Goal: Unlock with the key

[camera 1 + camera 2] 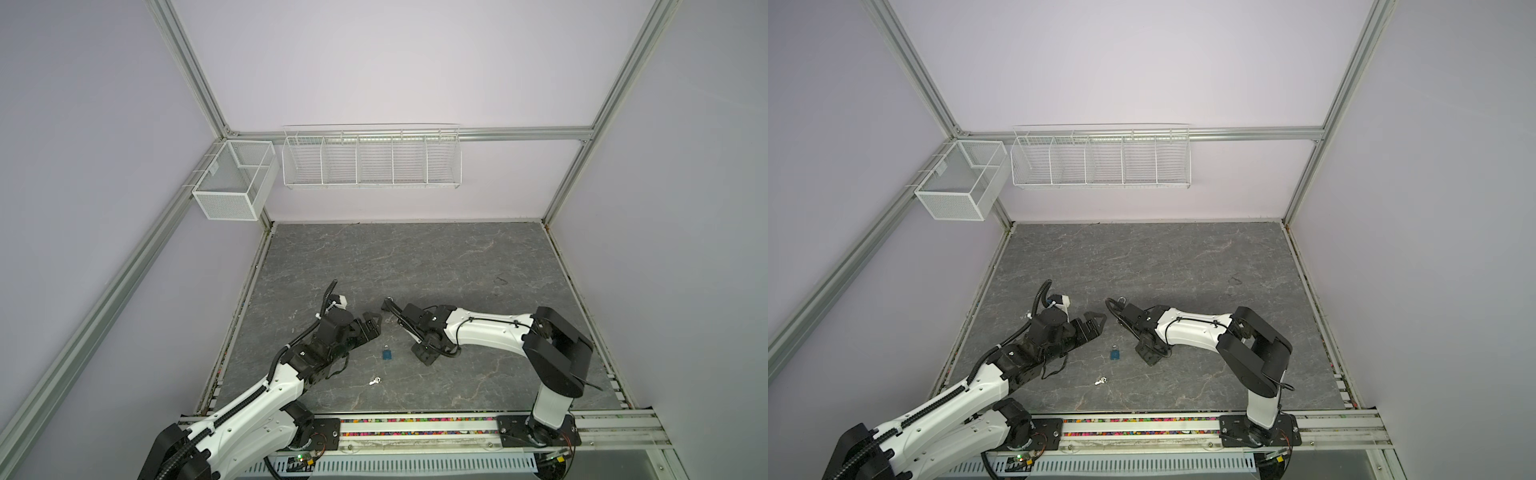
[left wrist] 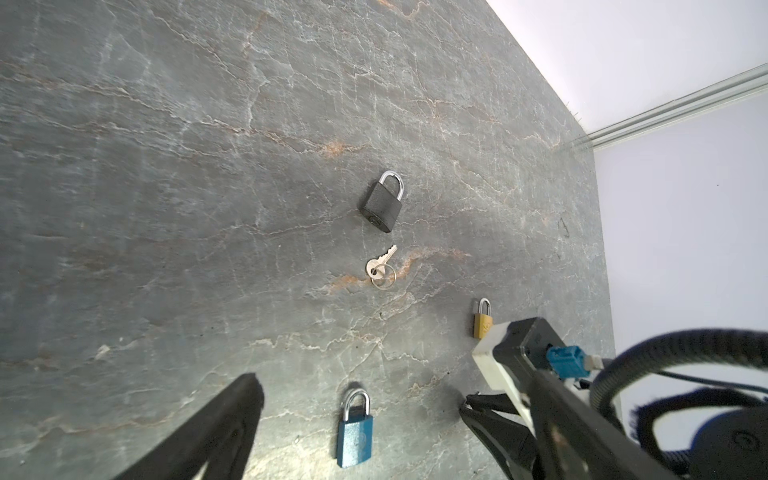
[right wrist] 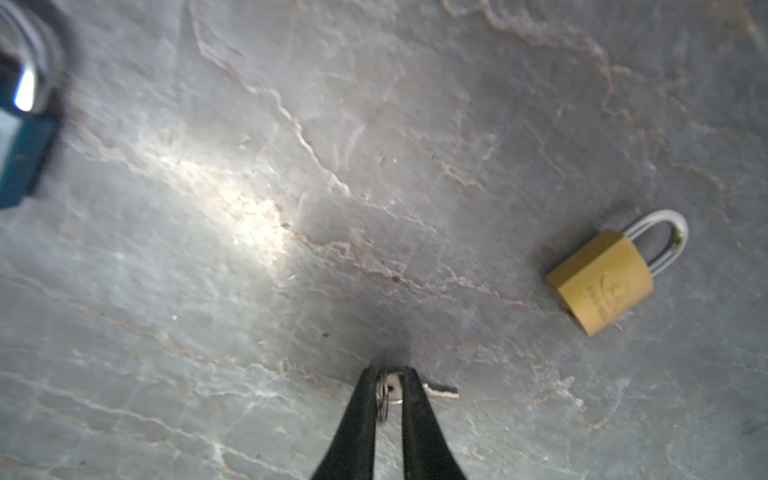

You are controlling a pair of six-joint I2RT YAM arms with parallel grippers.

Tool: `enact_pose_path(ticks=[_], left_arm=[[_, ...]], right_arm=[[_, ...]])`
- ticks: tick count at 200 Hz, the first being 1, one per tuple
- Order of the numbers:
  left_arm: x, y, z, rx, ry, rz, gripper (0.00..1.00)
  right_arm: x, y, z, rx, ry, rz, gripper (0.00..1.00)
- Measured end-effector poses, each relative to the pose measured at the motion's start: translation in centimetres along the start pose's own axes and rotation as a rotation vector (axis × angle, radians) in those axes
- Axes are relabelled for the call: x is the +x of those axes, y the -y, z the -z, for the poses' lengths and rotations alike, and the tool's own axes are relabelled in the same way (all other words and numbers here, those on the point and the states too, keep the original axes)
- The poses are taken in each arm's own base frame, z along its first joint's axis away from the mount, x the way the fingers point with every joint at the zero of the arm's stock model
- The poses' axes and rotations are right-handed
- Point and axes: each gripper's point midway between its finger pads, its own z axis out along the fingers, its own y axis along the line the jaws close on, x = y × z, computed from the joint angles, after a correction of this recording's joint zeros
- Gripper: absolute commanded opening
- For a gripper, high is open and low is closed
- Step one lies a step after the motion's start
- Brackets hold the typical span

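A grey, veined stone-patterned table (image 1: 415,266) is shown in both top views. 3 padlocks are laid flat on it, well apart: a blue padlock (image 1: 387,354), a black padlock (image 2: 381,201), a brass padlock (image 2: 482,319). A ringed key (image 2: 380,268) is laid between black and blue.

This is looking like a robotics lab test cell: an aluminium frame (image 1: 187,62) is boxing plain lilac panels (image 1: 374,62) around a slate-patterned desk (image 1: 415,257). Two robot arms (image 1: 490,328) are standing bolted to a rail (image 1: 415,428) along the desk's near edge, and wire baskets (image 1: 372,160) are hanging above its far edge.
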Motion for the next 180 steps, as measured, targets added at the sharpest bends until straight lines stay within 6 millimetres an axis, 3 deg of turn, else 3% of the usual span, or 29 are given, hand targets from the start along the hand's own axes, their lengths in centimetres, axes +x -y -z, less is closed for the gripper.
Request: enact_pose_path(ticks=[31,88,180], left_arm=[[0.0,0.0,0.0,0.0,0.0,0.004,0.99],[-0.3,0.5,0.6,0.027,0.012,0.027,0.99],[-1.3,3.8,4.6,0.172,0.015,0.074,1.0]], right_arm=[[0.0,0.0,0.0,-0.001,0.001,0.004,0.07],[-0.6,-0.2,0.5,-0.012,0.036,0.021,0.07],[-3.7,-1.4,9.8,-0.147,0.373,0.166,0.06]])
